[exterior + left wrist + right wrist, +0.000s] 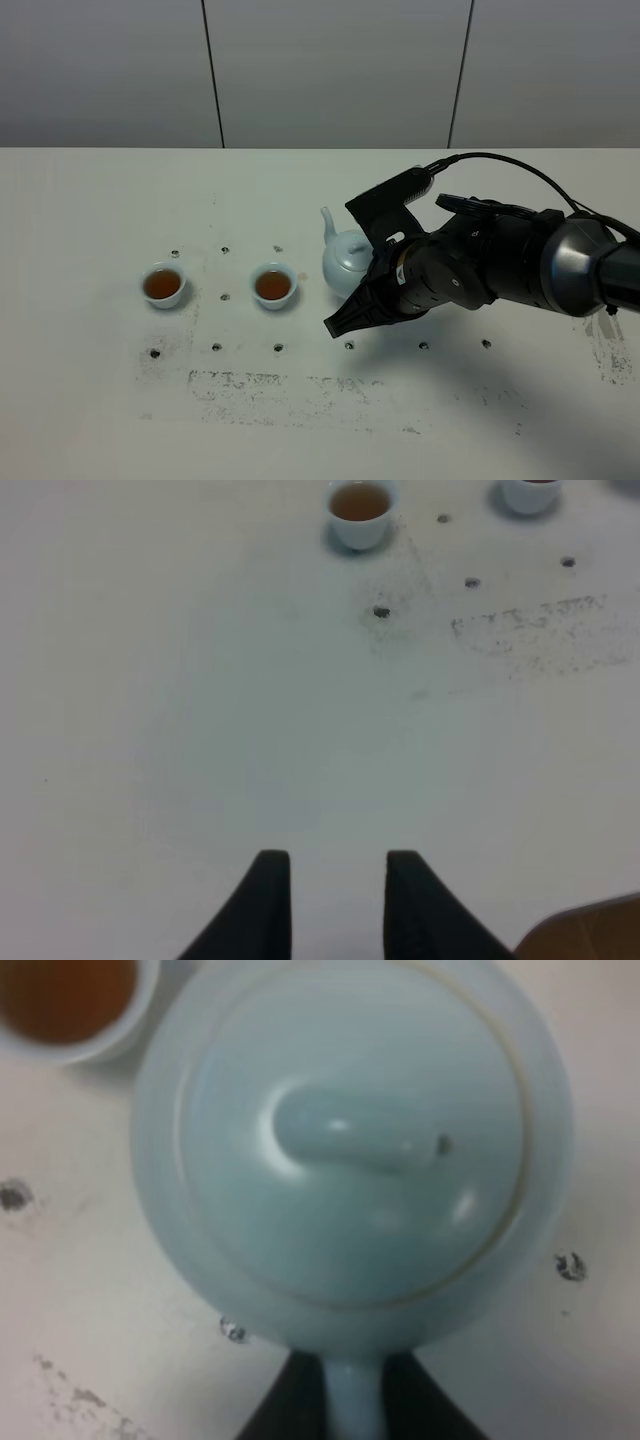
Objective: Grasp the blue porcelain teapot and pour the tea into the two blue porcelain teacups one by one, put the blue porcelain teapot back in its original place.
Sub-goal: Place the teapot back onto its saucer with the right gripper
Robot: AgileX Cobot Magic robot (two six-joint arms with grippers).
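From the high camera you see the round pale sky-blue glazed porcelain teapot held a little above the white table, its curved spout rising toward the back wall, but the bulky black right arm hides its handle side and you cannot see there how the right gripper meets it. Your right wrist camera fills that gap: it looks straight down on the teapot, with its domed lid, a raised knob and a tiny vent hole, and shows the handle running back between the two black fingers, which sit on either side of it and look pressed onto it. The same view catches the rim of one small pale blue handleless teacup holding amber tea, just beside the pot. Overhead, you see both teacups standing in a row left of the teapot, the near one close to it and the far one well apart, each filled with brown tea. Your left wrist camera shows the left gripper with its fingers spread and nothing between them, over bare table, the two cups well away from it.
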